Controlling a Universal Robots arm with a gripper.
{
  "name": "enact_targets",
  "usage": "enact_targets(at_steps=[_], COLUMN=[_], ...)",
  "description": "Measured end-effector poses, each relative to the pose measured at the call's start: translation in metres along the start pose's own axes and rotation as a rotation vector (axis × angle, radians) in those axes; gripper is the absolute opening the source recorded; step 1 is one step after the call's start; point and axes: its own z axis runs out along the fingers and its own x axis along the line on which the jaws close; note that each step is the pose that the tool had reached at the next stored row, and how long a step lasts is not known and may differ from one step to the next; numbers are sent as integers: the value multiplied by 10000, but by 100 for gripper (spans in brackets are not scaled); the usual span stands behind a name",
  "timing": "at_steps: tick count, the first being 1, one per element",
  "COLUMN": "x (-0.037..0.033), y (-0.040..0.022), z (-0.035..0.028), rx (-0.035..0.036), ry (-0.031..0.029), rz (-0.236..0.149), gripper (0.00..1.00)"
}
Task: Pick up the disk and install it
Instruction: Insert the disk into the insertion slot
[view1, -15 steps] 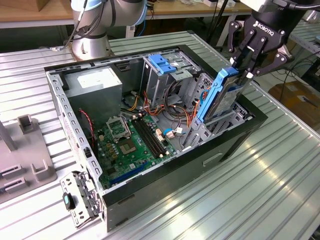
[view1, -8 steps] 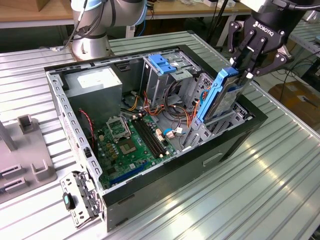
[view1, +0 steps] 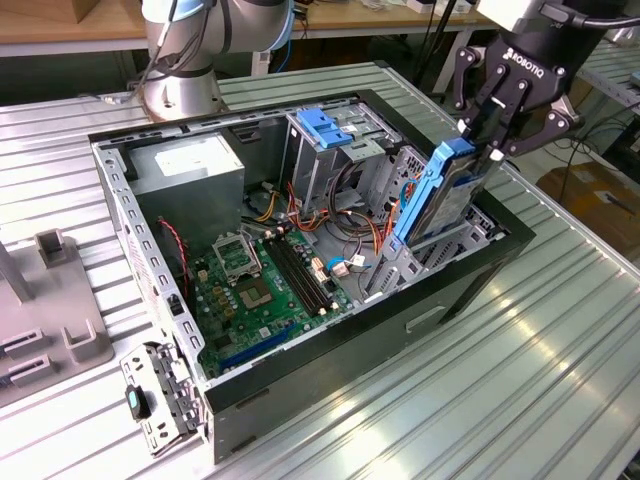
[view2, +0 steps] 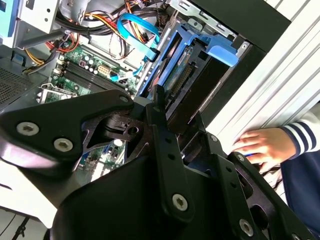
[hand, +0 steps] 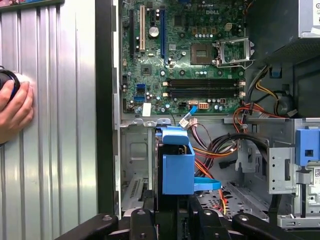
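Note:
The disk (view1: 440, 195), a metal drive in a blue plastic rail frame, stands on edge and tilted at the exterior view's right side of the open computer case (view1: 470, 290). Its lower end sits in the drive bay there. My gripper (view1: 483, 140) is above the case, shut on the disk's upper end. In the first wrist view the blue frame of the disk (hand: 177, 167) rises from between the black fingers of the gripper (hand: 172, 212), over the metal bay. In the second wrist view the disk (view2: 187, 75) shows its connector edge just past the gripper (view2: 165, 110).
Inside the case lie a green motherboard (view1: 255, 290), a grey power-supply box (view1: 190, 170), loose cables (view1: 345, 210) and a drive cage with a blue bracket (view1: 325, 125). A person's hand (view2: 262, 145) rests on the ribbed table beside the case. Grey fixtures (view1: 60, 330) stand at the exterior view's left.

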Motion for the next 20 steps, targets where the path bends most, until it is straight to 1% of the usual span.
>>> enact_targets(at_steps=[5,10,15,17,18,20], x=[0,0,0,0,0,0], y=[0,0,0,0,1,2], z=[53,135,251,287,319,357], rx=[0,0,0,0,0,0], ry=[0,0,0,0,-1,1], rz=[0,0,0,-1,-1,0], gripper=[35,35,35,35,35,35])
